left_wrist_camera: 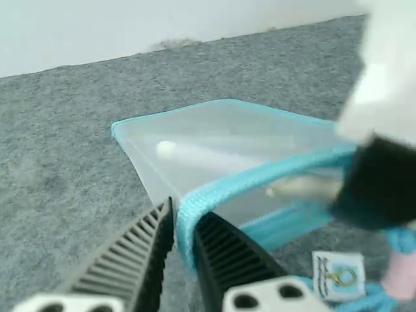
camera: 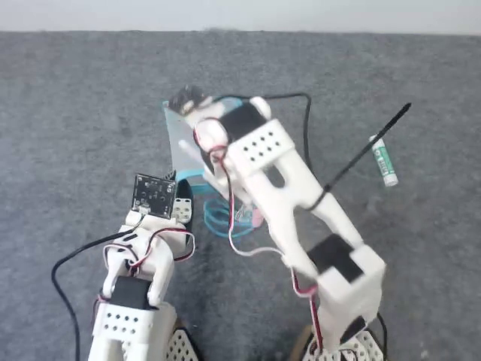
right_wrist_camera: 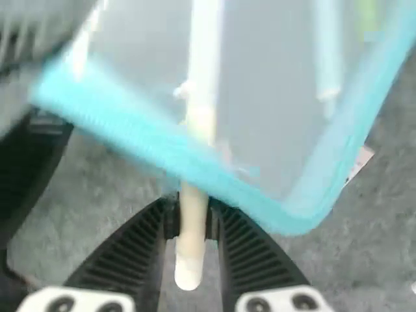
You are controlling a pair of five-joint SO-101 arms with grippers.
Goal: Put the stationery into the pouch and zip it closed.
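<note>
Grey carpet (camera: 90, 98) covers the table under both arms. Your right arm (camera: 285, 188) stretches across the middle, and from overhead it hides the mouth of the pouch (left_wrist_camera: 221, 140), a clear bag with blue trim propped open on the carpet.

Your left gripper (left_wrist_camera: 182, 237) has its jaws pressed together on the blue zipper edge (left_wrist_camera: 260, 177), holding one lip of the opening up. Your right gripper (right_wrist_camera: 192, 224) pinches a cream pen (right_wrist_camera: 192, 260) near its back end. The front of the pen crosses the zipper edge and sits partly inside the pouch.

The risks, as I judge them:
- The pen could snag on the trim and drag the pouch along if you push at an angle.
- The thin lip could slide out of the left jaws and let the mouth fall shut.

The right wrist view gives you the pen crossing the zipper, which the overhead view hides. The overhead view gives you a green-and-white stick (camera: 384, 160) lying well apart from the pouch, not yet packed.
</note>
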